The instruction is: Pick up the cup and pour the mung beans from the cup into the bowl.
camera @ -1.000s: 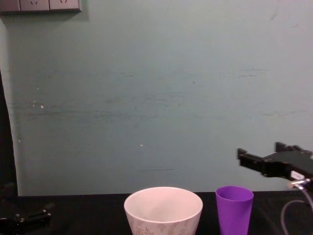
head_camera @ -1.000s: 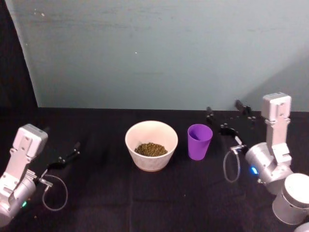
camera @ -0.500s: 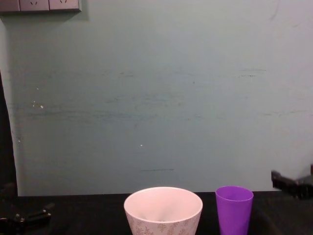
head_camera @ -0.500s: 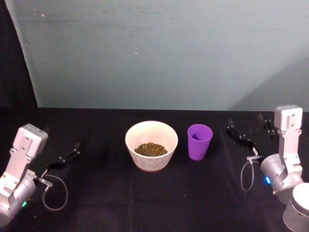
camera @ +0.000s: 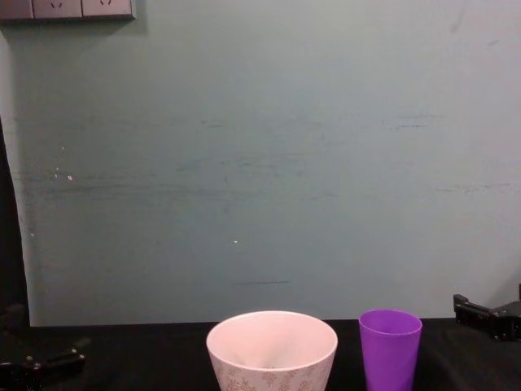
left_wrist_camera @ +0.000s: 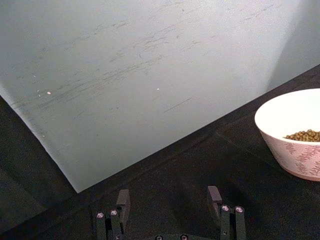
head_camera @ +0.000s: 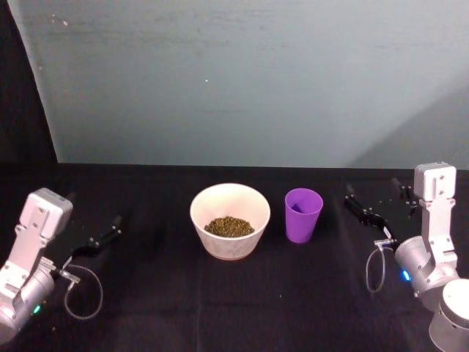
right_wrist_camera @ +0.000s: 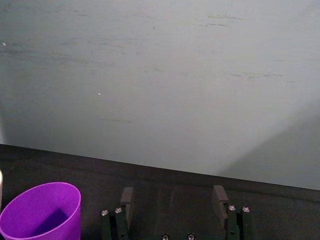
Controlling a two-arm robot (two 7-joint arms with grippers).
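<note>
we see the cup (head_camera: pixel 303 214) standing upright on the black table (head_camera: pixel 220 293), just right of the bowl (head_camera: pixel 229 219) and apart from it; in the right wrist view its purple mouth (right_wrist_camera: pixel 40 217) looks empty as far as we can see in; the bowl sits at the middle of the table with mung beans (head_camera: pixel 229 226) heaped in its bottom; our right gripper (head_camera: pixel 375 204) hangs to the right of the cup, well apart from it, its fingers (right_wrist_camera: pixel 218 200) spread wide with nothing between them; our left gripper (head_camera: pixel 91 226) rests far out on the left, well away from the bowl, its fingers (left_wrist_camera: pixel 214 195) likewise apart and holding nothing; a pale teal wall (head_camera: pixel 234 81) stands behind the table
</note>
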